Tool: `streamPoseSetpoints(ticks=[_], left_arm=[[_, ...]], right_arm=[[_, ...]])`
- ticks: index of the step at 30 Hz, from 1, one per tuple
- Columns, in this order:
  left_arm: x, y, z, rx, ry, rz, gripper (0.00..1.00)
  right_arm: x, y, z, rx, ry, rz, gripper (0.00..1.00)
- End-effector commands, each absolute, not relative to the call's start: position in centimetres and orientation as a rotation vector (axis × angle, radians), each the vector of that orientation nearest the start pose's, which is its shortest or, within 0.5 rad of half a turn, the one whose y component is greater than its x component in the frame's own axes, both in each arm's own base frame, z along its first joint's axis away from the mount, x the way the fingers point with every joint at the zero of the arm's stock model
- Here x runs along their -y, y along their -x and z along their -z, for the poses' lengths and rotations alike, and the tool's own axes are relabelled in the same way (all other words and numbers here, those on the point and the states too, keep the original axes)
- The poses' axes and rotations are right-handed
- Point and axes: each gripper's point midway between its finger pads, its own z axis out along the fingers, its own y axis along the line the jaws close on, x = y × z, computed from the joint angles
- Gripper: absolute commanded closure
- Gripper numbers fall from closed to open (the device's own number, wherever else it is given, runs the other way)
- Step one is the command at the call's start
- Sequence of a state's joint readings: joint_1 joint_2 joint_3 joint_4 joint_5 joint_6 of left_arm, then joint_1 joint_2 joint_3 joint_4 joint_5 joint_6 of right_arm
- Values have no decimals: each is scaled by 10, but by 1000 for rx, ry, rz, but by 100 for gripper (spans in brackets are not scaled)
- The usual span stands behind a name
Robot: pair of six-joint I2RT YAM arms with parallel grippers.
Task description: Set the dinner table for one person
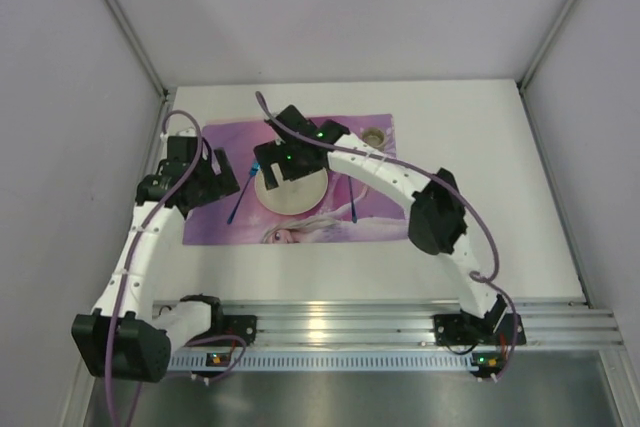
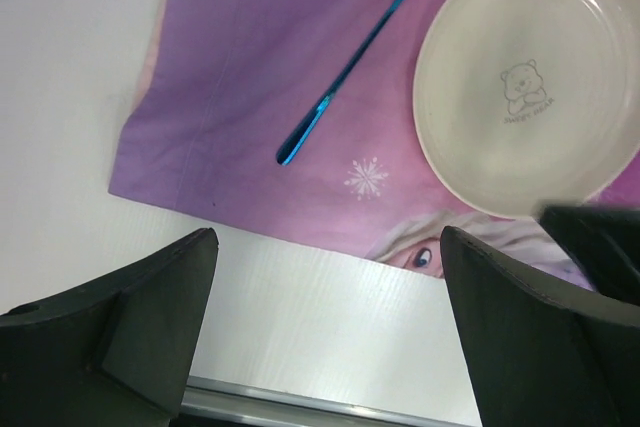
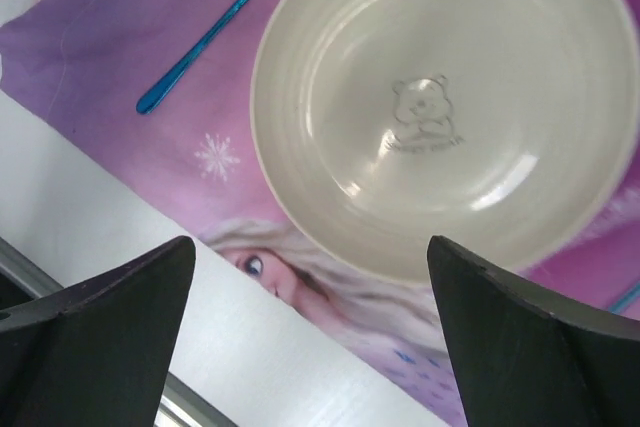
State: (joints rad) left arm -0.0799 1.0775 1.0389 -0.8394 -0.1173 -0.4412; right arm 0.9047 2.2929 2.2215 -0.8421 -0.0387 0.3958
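The white dinner table [image 1: 480,167] carries a purple-pink placemat [image 1: 225,142]. On the mat lie a cream plate [image 1: 297,197] with a bear print, a blue fork [image 1: 237,203] to its left and a blue utensil [image 1: 355,210] to its right. My left gripper [image 1: 222,177] is open and empty, above the mat's near left part; its view shows the fork [image 2: 355,52] and the plate [image 2: 530,87]. My right gripper [image 1: 275,169] is open and empty, hovering over the plate [image 3: 440,107]; the fork handle [image 3: 200,47] shows at its upper left.
A small beige cup [image 1: 375,135] stands at the mat's far right corner. The right arm's elbow [image 1: 436,212] hangs over the mat's right edge. Grey walls close the table on the left, back and right. A metal rail [image 1: 400,322] runs along the near edge.
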Motion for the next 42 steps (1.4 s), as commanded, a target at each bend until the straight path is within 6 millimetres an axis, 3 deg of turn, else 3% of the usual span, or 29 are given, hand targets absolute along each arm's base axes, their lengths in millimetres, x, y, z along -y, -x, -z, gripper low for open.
streamPoseSetpoints(ticks=[1,2,3,4,5,7,8,9,10,11,12,13,14,15,17,18,19,22,24,26,32,36,39,40,42], left_arm=[[1,-302,-193,-2323,460,-39,1],[-3,-307,-193,-2318,444,-71,1],[-14,-317,-192,-2292,423,-149,2],[-17,-322,-193,-2277,405,-182,1],[-22,-326,-190,-2272,387,-218,2],[-32,-341,-185,-2219,376,-288,2],[-32,-342,-166,-2242,361,-303,1],[-31,-353,-167,-2188,354,-287,1],[-31,-359,-165,-2156,353,-274,1],[-31,-354,-147,-2160,341,-276,2],[-31,-357,-143,-2138,309,-280,1],[-29,-375,-155,-2020,297,-245,1],[-29,-370,-136,-2024,275,-247,1],[-25,-375,-128,-2013,222,-229,2],[-9,-387,-114,-1985,143,-128,1],[-5,-390,-88,-2039,114,-101,2],[-5,-391,-75,-2062,109,-80,1],[-7,-408,-62,-2018,127,-58,2],[-2,-417,-79,-1928,116,15,2],[-10,-415,-83,-1853,108,32,1],[3,-413,-76,-1851,7,87,2],[-1,-412,-78,-1841,34,36,1],[0,-405,-85,-1782,46,36,1],[-3,-397,-97,-1681,62,25,1],[-5,-385,-92,-1654,45,-5,2]], right_arm=[[-405,-346,-268,-2177,554,-575,0],[-394,-350,-283,-2114,527,-567,0],[-374,-345,-257,-2155,526,-498,0],[-348,-340,-292,-2071,463,-480,0],[-336,-340,-303,-2021,437,-471,0],[-300,-321,-306,-1981,414,-445,0],[-291,-317,-310,-1945,399,-446,0],[-277,-311,-288,-1974,390,-411,0],[-263,-300,-306,-1920,352,-439,0],[-255,-295,-305,-1911,314,-451,0],[-247,-292,-290,-1917,295,-437,0],[-236,-283,-303,-1869,261,-470,0],[-232,-280,-304,-1848,246,-484,0],[-226,-278,-292,-1848,227,-479,0],[-215,-270,-298,-1811,176,-510,0],[-206,-270,-287,-1823,142,-478,0],[-200,-269,-289,-1808,111,-474,0],[-176,-271,-282,-1793,-15,-401,0],[-158,-274,-276,-1776,-93,-328,0],[-149,-276,-272,-1762,-146,-293,0],[-132,-282,-242,-1742,-198,-175,0],[-128,-288,-237,-1716,-196,-122,0],[-124,-293,-244,-1652,-197,-105,0],[-121,-293,-244,-1641,-186,-92,0],[-118,-290,-237,-1642,-171,-82,0]])
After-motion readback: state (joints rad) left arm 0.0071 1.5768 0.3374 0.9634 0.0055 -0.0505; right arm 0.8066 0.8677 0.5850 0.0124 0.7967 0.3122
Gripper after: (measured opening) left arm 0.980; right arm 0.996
